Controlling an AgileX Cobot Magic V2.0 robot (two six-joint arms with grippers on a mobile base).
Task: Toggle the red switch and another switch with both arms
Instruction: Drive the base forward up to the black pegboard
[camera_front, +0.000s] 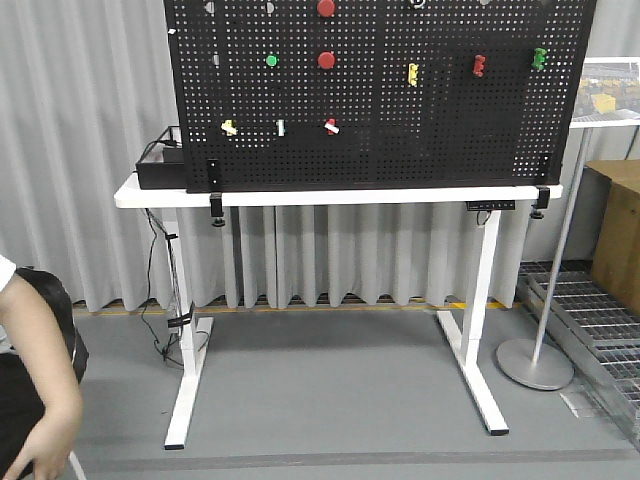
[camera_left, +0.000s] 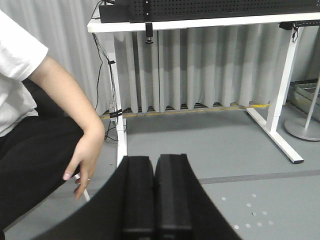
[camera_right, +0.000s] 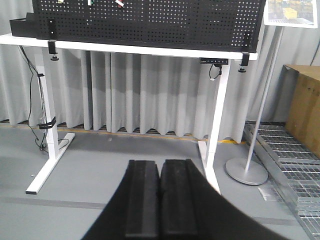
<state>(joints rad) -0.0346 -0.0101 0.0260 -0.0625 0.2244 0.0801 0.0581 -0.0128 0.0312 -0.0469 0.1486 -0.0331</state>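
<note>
left gripper (camera_left: 154, 165): jaws pressed together, well below pegboard (camera_front: 400, 130) | right gripper (camera_right: 160, 167): jaws pressed together | red switch (camera_front: 331, 126), pale yellow switch (camera_front: 229, 127): pegboard's bottom row

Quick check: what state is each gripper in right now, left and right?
Left gripper: closed, fingers pressed together, holding nothing.
Right gripper: closed, fingers pressed together, holding nothing.
</note>
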